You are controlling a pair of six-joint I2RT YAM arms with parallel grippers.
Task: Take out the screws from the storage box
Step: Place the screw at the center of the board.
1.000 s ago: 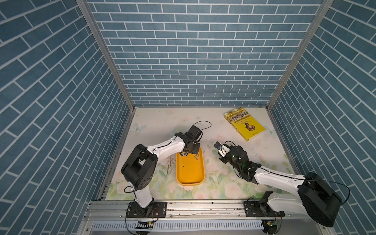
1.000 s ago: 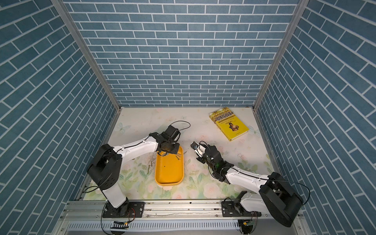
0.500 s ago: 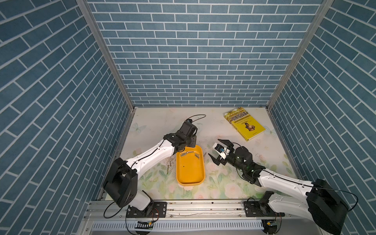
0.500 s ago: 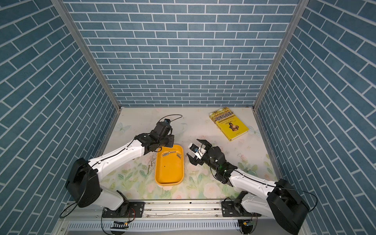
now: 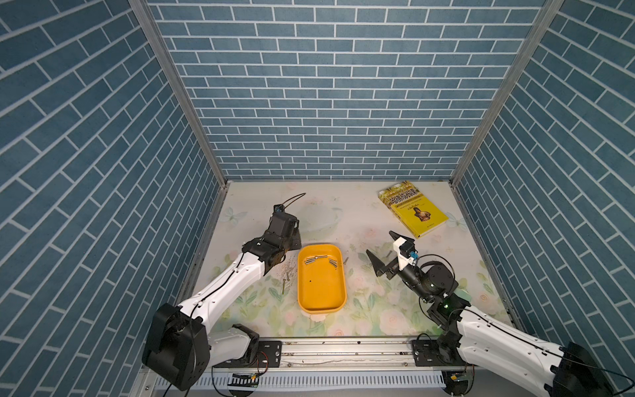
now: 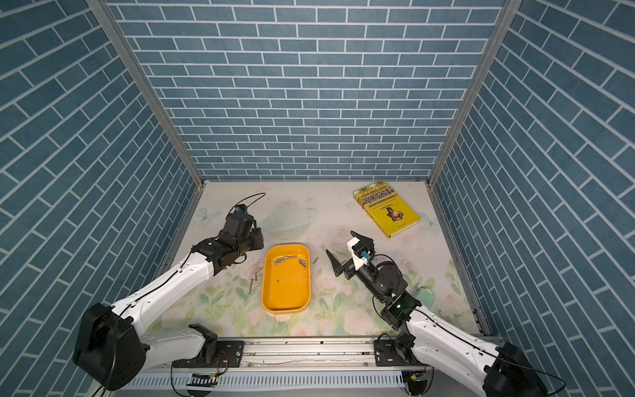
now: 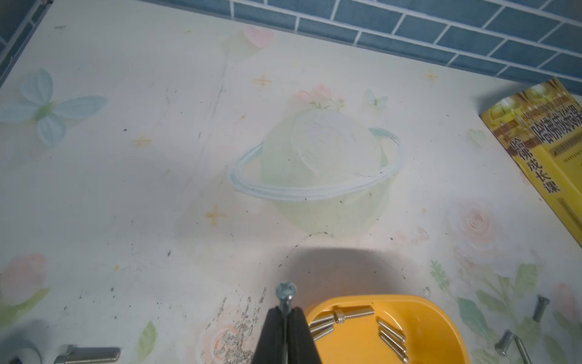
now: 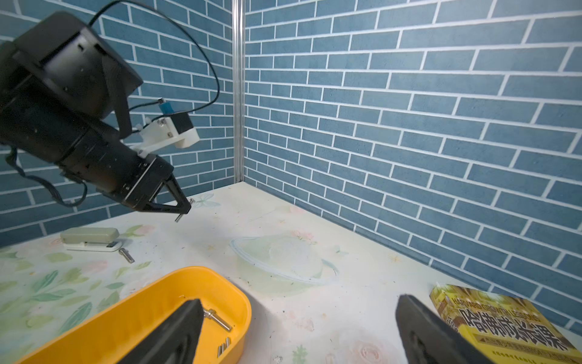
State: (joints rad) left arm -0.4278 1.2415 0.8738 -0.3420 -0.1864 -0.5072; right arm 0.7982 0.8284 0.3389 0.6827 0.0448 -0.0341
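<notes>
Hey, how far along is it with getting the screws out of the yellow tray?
Partly done. A few loose screws already lie on the table beside the yellow tray. In hand: the left gripper is shut on one screw, outside the tray. Left: several screws at the tray's far end; the right gripper is open, empty.

Floral table point(image 5: 343, 213) bears storage box point(image 5: 321, 310); book point(image 5: 414, 213); loose screws point(image 7: 88, 354); stapler point(image 8: 89, 236).
</notes>
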